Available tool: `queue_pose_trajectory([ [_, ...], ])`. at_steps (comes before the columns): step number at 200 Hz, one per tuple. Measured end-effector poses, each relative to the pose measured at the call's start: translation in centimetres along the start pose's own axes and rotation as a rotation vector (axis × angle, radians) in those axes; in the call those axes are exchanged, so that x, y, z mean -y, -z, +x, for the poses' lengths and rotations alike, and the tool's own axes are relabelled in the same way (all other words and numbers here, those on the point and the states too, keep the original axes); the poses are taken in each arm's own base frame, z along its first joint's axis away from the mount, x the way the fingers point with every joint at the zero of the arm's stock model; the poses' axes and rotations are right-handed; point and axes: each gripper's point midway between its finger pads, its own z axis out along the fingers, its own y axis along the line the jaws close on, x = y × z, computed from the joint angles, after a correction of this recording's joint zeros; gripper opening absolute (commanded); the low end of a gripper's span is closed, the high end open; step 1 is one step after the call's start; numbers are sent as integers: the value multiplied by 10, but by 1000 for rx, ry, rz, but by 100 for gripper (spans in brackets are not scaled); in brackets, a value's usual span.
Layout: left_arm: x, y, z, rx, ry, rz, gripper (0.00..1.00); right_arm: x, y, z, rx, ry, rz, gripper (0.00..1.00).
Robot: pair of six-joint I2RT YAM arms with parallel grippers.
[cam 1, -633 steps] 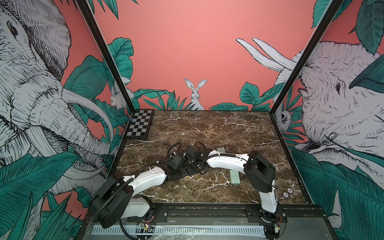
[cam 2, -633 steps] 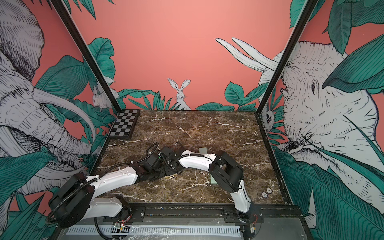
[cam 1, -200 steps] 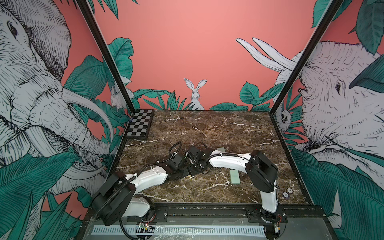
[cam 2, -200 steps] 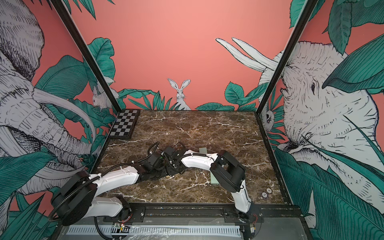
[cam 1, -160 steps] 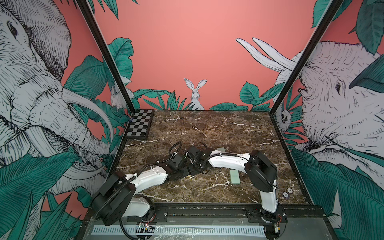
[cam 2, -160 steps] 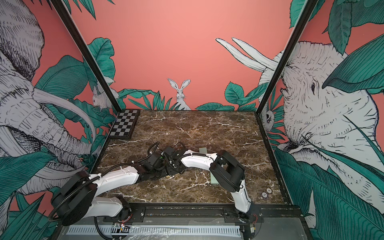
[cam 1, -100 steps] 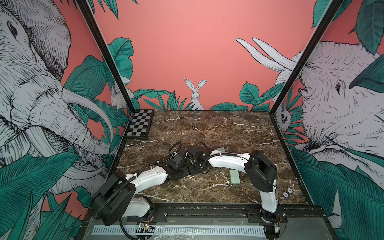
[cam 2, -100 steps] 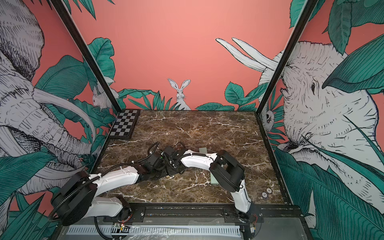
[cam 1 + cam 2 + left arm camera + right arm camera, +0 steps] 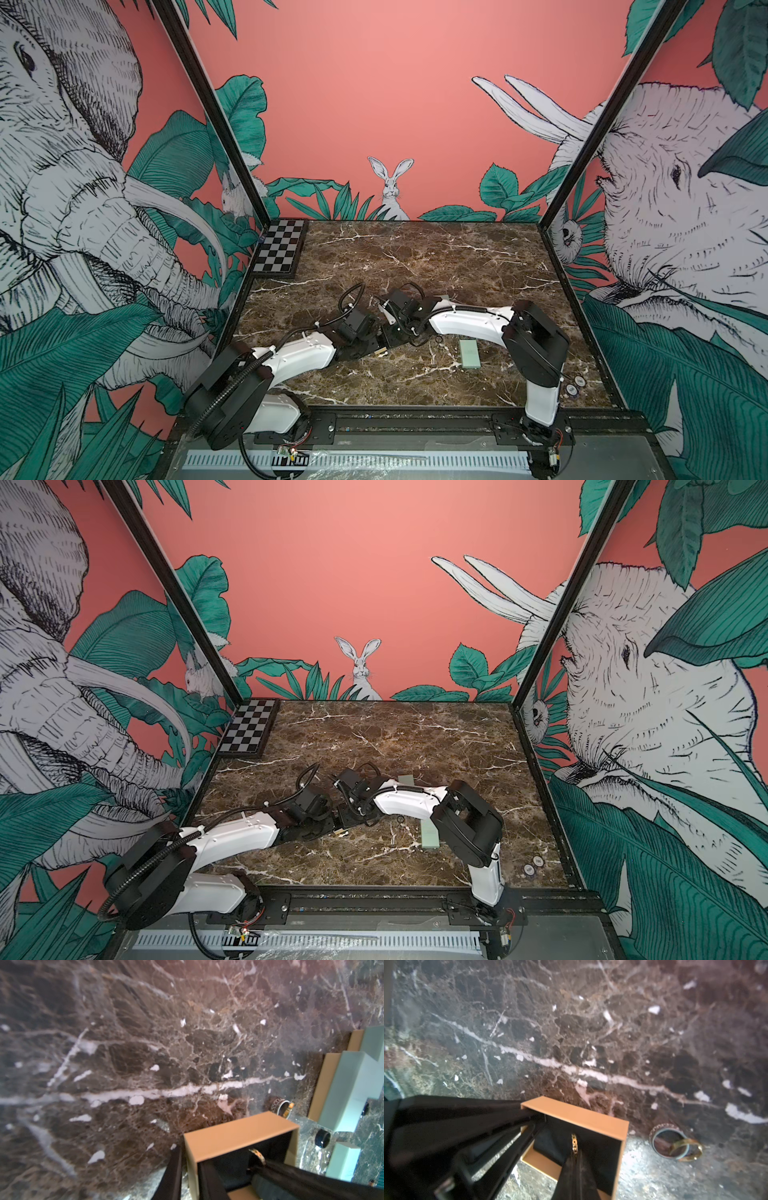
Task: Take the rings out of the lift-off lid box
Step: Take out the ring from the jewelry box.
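Observation:
The lift-off lid box [image 9: 577,1115] is a tan open box with a black lining, seen in both wrist views and as a small tan edge [image 9: 380,352] in a top view. My left gripper [image 9: 190,1159] is shut on one box wall, one finger outside and one inside. My right gripper [image 9: 575,1154] reaches into the box and is shut on a patterned gold ring [image 9: 573,1142], upright at its fingertips. Other rings lie on the marble beside the box: a grey band with a gold one leaning on it [image 9: 675,1142], and a black band [image 9: 322,1138].
A mint-green lid [image 9: 469,353] lies on the marble right of the grippers, and another mint-green piece [image 9: 406,780] sits behind the right arm. A checkerboard [image 9: 278,249] lies at the far left corner. Two small round discs [image 9: 573,384] rest near the right arm's base.
My right gripper's jaws have closed inside the box. Both arms stay almost where they were, and the left gripper keeps its hold on the box wall.

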Motion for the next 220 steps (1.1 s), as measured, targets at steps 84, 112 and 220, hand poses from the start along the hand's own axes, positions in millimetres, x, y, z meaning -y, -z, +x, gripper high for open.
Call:
queue_pose_trajectory([
  [84,1,-1,0,-4,-12,4,16,5,6,-4,4,-77,-113,0],
  [112,3,-2,0,-6,-22,5,16,8,10,-6,10,-101,-135,0],
  [220,3,-3,0,-20,-57,-19,16,13,31,-19,55,-109,-168,0],
])
